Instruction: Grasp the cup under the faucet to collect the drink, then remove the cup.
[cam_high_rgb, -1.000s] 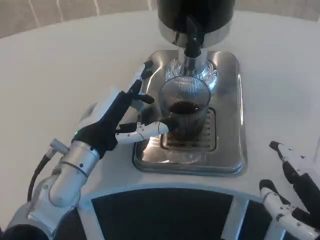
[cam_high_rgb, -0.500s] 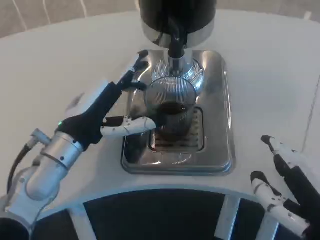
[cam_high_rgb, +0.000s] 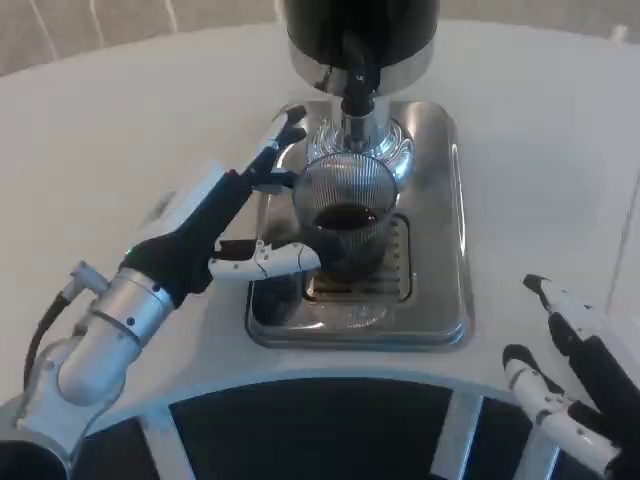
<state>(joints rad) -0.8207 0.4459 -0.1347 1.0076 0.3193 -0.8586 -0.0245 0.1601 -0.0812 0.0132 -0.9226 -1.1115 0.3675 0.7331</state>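
A ribbed clear glass cup (cam_high_rgb: 347, 215) with dark drink in it stands on the drip grate under the black faucet (cam_high_rgb: 358, 80). My left hand (cam_high_rgb: 225, 222) reaches in from the left and is open beside the cup's left side. Its thumb (cam_high_rgb: 280, 260) is by the near lower wall, and a dark finger (cam_high_rgb: 278, 180) lies against the far left wall near the rim. Another finger (cam_high_rgb: 288, 128) points up past the cup. My right hand (cam_high_rgb: 570, 385) rests at the lower right, off the tray, fingers apart and holding nothing.
The steel drip tray (cam_high_rgb: 440, 300) sits mid-table, with the black and chrome dispenser body (cam_high_rgb: 362, 35) overhanging its far end. White table (cam_high_rgb: 120, 120) surrounds the tray on both sides. A dark panel (cam_high_rgb: 300, 430) runs along the near edge.
The whole picture has shifted, so the camera moved. My left hand stays open beside the cup, which remains under the faucet. The right hand has hardly moved.
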